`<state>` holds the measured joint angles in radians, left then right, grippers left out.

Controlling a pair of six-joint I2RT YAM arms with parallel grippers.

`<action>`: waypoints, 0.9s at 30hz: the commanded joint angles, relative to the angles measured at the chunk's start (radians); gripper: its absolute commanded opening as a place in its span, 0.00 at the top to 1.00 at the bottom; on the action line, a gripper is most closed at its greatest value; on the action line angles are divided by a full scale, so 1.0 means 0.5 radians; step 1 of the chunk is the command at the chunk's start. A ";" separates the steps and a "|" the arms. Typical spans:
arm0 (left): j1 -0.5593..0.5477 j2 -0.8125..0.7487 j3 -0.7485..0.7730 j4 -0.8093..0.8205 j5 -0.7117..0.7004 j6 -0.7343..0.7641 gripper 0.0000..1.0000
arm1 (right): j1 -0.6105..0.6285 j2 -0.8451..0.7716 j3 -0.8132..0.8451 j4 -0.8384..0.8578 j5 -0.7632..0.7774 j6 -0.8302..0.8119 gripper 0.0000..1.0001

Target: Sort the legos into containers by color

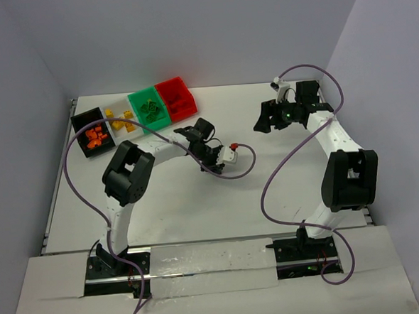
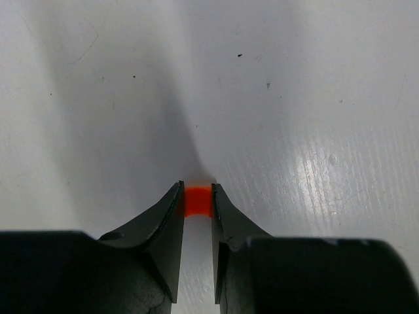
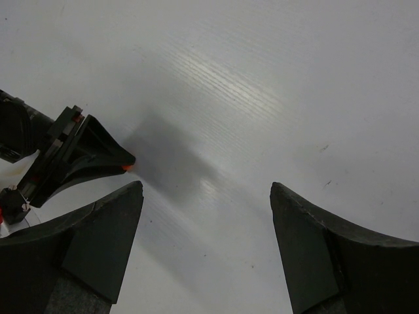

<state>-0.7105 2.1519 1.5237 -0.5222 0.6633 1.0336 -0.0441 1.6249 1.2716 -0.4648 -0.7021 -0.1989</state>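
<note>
Orange lego (image 2: pixel 196 200), perhaps reddish (black left hand (image 2: pixel 196 195), white table (image 2: pixel 294 98))

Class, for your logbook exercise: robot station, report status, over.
Left gripper shut on orange lego, on table. Right gripper open, empty. Black bin holds other orange legos; nothing seen in the way.

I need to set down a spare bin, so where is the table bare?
Bare: the table between the left gripper and the arm bases, and the far strip from the red bin to the right gripper. Crowded: the far left corner, four bins side by side, and the middle around the left gripper's orange lego.
</note>
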 commanded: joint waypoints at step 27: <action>1.861 -0.932 0.075 0.117 -0.463 -2.042 1.00 | 0.234 0.050 0.240 0.038 0.089 0.058 0.00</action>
<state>0.1167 1.6868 1.5824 -0.5202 0.5661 0.1744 0.0553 1.6300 1.3320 -0.4607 -0.6838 -0.1753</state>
